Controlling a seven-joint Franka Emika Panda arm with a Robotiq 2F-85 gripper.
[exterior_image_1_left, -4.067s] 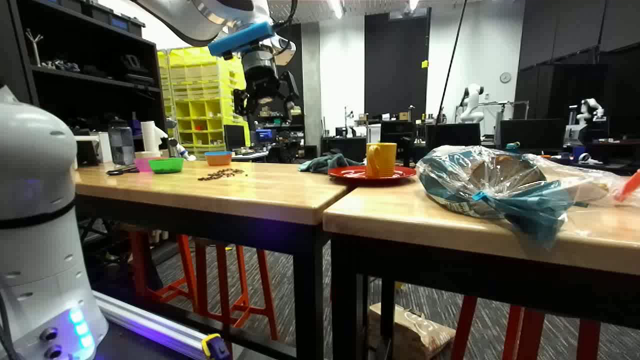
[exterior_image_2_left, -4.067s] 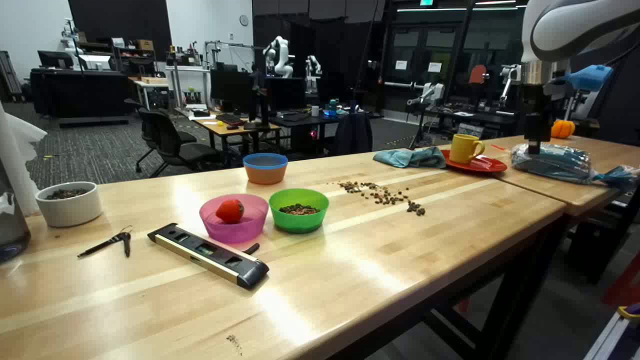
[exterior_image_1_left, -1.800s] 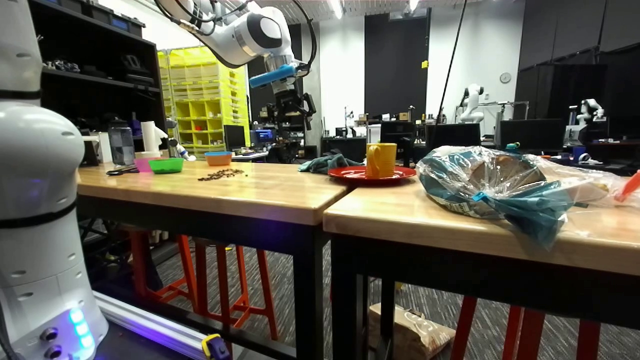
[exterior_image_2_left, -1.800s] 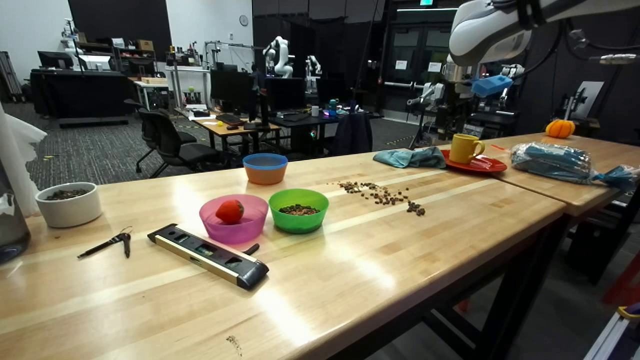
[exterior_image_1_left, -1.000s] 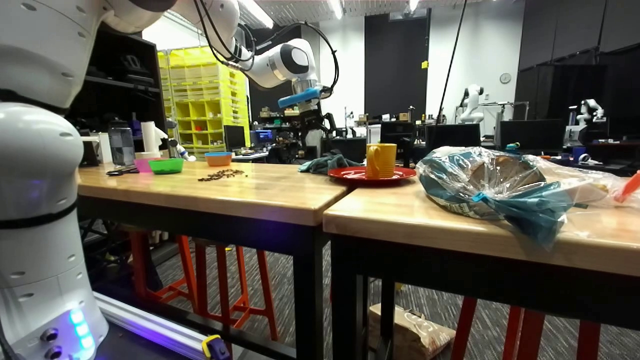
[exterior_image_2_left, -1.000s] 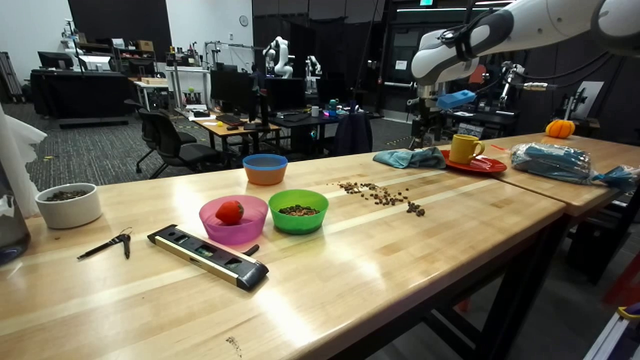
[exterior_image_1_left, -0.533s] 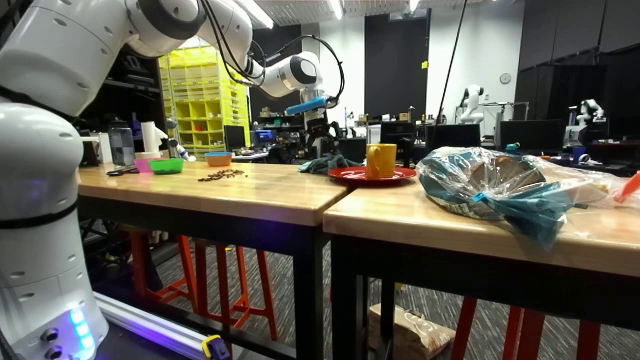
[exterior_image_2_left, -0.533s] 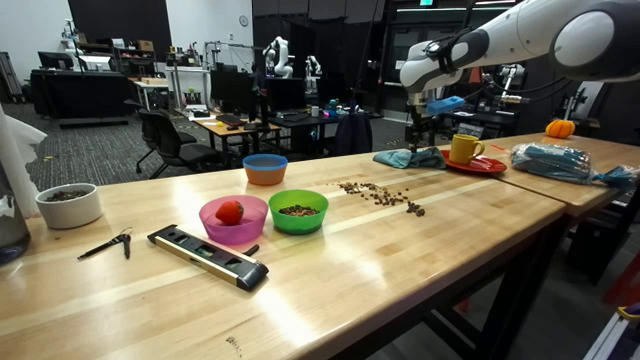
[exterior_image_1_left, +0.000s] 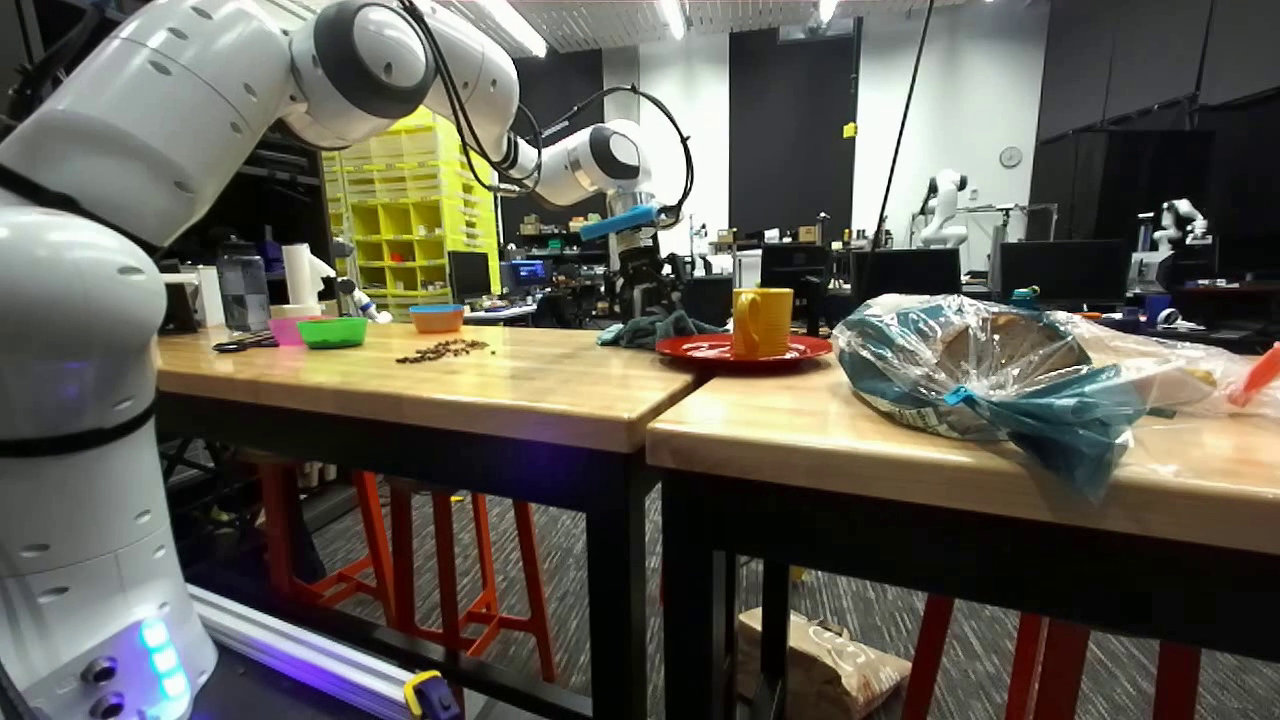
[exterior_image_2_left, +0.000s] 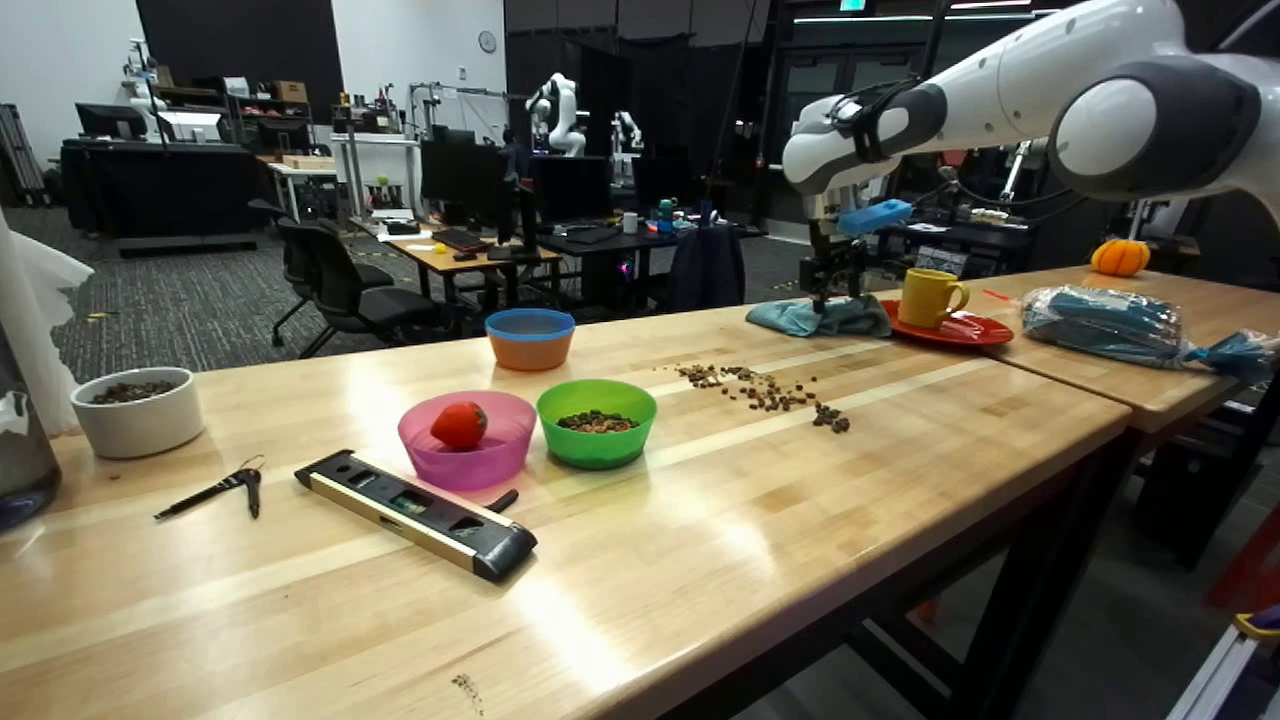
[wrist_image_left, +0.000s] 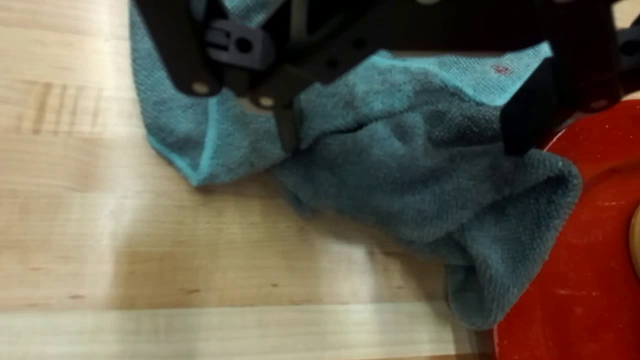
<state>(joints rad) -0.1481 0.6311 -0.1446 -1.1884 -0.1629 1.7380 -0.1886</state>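
A rumpled, fuzzy grey-blue cloth (wrist_image_left: 400, 190), turquoise-edged with a small reddish mark (wrist_image_left: 501, 69), lies on the pale wooden tabletop (wrist_image_left: 200, 265), meeting the round red plate (wrist_image_left: 575, 300); the black two-fingered gripper (wrist_image_left: 404, 144) hangs over it, jaws spread.

In an exterior view the cam sits low, facing across the tables (exterior_image_1_left: 520, 370) nearly edge-on, robot base (exterior_image_1_left: 80, 600) close. In an exterior view the cam sits higher, looking obliquely down along them, spirit level (exterior_image_2_left: 440, 520) near, yellow mug (exterior_image_2_left: 925, 298) far. Both ext. views share mug, red plate (exterior_image_2_left: 975, 330) + green bowl (exterior_image_2_left: 597, 445). Wrist cam: v. close, facing down at cloth (wrist_image_left: 400, 185), gripper (wrist_image_left: 404, 148) at frame top; blurry, so exact tilt's hard to call. Shares cloth + plate w/ both ext. views.
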